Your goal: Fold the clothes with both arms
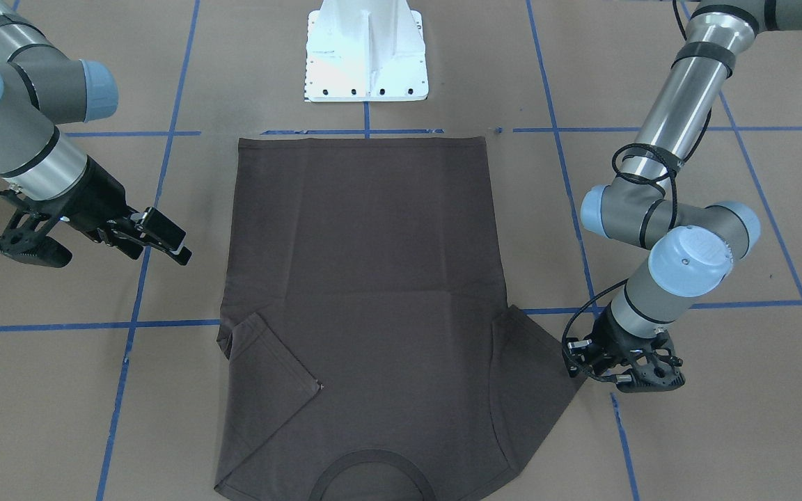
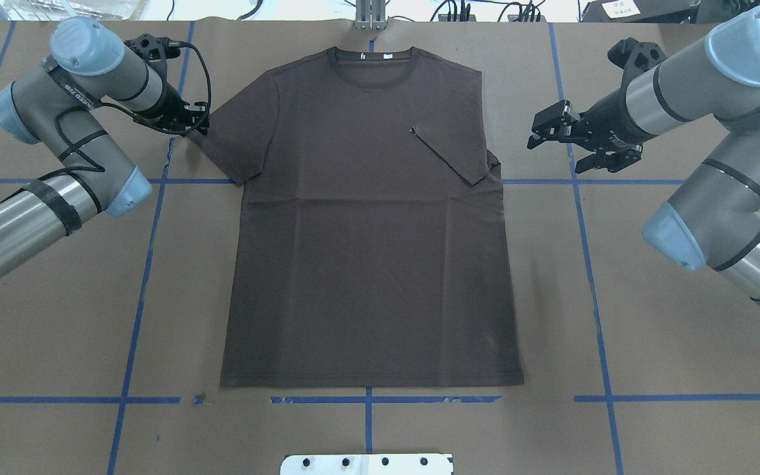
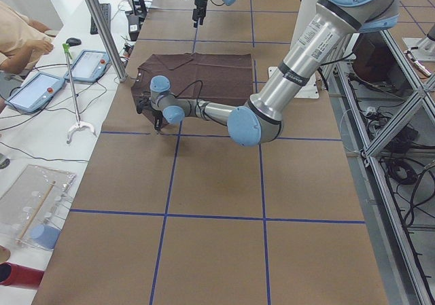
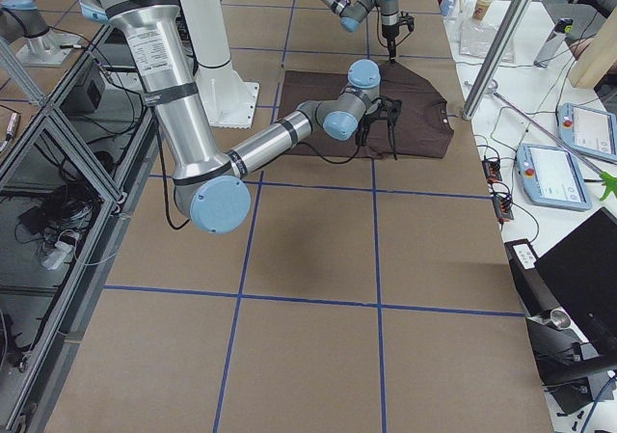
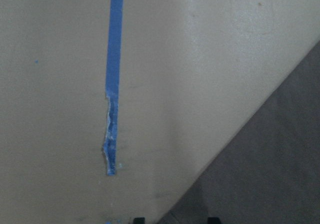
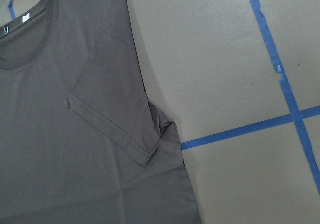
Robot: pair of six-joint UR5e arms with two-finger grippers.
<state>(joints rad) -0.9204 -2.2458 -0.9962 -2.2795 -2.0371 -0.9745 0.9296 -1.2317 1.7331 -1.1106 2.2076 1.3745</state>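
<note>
The dark brown-grey T-shirt (image 2: 367, 251) lies flat on the brown table, collar (image 2: 373, 63) at the far edge, front side up. Its sleeve on my right side (image 2: 452, 152) is folded inward onto the chest; it also shows in the right wrist view (image 6: 115, 119). The other sleeve (image 2: 235, 132) lies spread out. My left gripper (image 2: 192, 125) is down at that sleeve's outer tip; in the left wrist view its fingertips (image 5: 139, 220) stand apart astride the cloth edge (image 5: 270, 174). My right gripper (image 2: 545, 132) is open and empty, above the table to the right of the shirt.
The white metal base (image 2: 367, 464) stands at the near edge, behind the shirt's hem. Blue tape lines (image 2: 584, 218) cross the brown table cover. Beyond the far edge are a metal pole (image 3: 102, 26), tablets (image 3: 34, 91) and an operator's arm (image 3: 20, 37).
</note>
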